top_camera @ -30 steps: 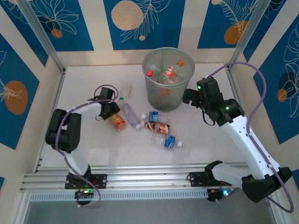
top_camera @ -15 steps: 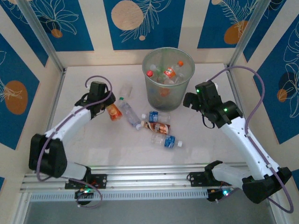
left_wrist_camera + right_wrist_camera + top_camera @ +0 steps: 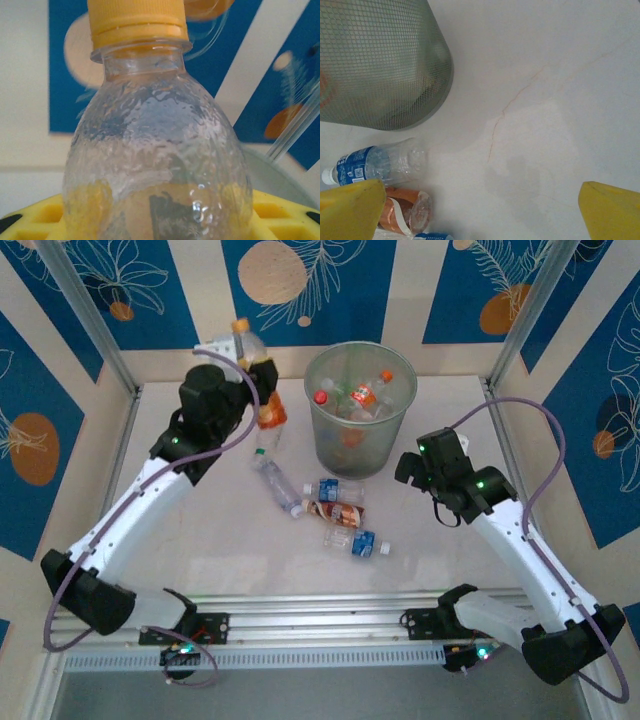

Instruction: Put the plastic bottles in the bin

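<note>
The left gripper (image 3: pixel 256 376) was clamped around a clear plastic bottle with a yellow cap and an orange label (image 3: pixel 155 150). It held the bottle up off the table, cap toward 11 o'clock, at 9 o'clock of the round grey-green mesh bin (image 3: pixel 318 430) and near its rim. The right gripper (image 3: pixel 480 212) had its jaws wide apart and empty over bare surface at 4 o'clock of the bin. Four loose bottles (image 3: pixel 335 511) lay clustered at 6 to 7 o'clock of the bin on the white veined tabletop (image 3: pixel 560 75). Blue-and-cream wall panels (image 3: pixel 310 285) with orange discs enclosed the space. The held bottle looked dimpled and empty.
</note>
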Motion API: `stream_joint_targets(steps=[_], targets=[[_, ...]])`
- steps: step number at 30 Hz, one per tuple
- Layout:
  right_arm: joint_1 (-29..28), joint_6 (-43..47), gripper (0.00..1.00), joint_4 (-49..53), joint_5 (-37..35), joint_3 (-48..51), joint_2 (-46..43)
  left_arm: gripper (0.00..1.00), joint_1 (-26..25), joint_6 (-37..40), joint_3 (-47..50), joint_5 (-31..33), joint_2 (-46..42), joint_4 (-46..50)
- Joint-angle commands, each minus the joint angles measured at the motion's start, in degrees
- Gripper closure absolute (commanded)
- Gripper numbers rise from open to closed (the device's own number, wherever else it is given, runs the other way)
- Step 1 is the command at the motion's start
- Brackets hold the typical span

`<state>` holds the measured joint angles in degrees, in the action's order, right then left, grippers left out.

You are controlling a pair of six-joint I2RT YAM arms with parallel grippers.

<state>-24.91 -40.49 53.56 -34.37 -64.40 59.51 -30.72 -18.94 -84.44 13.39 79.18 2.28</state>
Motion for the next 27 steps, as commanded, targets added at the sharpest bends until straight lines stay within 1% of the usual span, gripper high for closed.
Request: stream_joint_targets(steps=[1, 8, 10, 14, 17, 22, 27], targets=[[0.2, -2.3, 0.01, -0.8, 0.8, 1.2, -0.3, 0.46, -1.2, 6.5, -6.2, -5.2, 5.9, -8.5], [0.2, -2.1, 0.01, -0.8, 1.4, 1.6, 0.3, 0.46, -2.8, 12.4, -19.8, -11.1, 20.1, -18.2], [0.3, -2.0, 0.01, -0.7, 1.5, 1.6, 0.7, 0.44, -3.1, 13.3, -24.2, -13.2, 24.4, -19.0], [0.3, -2.0, 0.01, -0.3, 1.8, 1.4, 1.8, 0.43, -4.1, 16.5, -32.7, -14.4, 32.8, -19.1], [0.2, -2.1, 0.01, -0.6, 2.4, 1.5, 2.2, 0.42, -4.8, 18.6, -37.2, -14.8, 37.5, -18.8], [0.1, -2.2, 0.01, -1.2, 3.6, 1.3, 2.5, 0.43, -5.1, 19.2, -41.6, -14.7, 43.0, -19.1], [-0.1, -2.4, 0.01, -0.6, 3.4, 1.1, 2.2, 0.43, -5.2, 18.2, -42.1, -15.5, 46.2, -19.0]])
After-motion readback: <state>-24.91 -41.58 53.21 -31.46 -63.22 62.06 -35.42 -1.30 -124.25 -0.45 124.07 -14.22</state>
